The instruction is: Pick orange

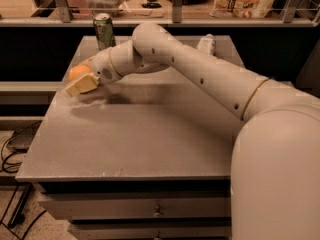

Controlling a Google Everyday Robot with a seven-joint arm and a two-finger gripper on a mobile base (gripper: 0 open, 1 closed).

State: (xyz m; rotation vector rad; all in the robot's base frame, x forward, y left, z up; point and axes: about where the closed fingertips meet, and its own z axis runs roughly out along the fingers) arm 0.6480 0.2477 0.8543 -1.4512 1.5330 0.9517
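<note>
The orange (77, 71) is a small round fruit near the left edge of the grey table (135, 134), in front of the green can. My gripper (81, 82) reaches across the table from the right and sits right at the orange, its cream-coloured finger (83, 84) lying along the fruit's near side and hiding its lower part. The other finger is hidden.
A green can (104, 30) stands at the table's back left, just behind the orange. A white object (206, 44) lies at the back right. A shelf (165, 11) with bags and boxes runs behind the table. Cables (12, 149) lie on the floor left.
</note>
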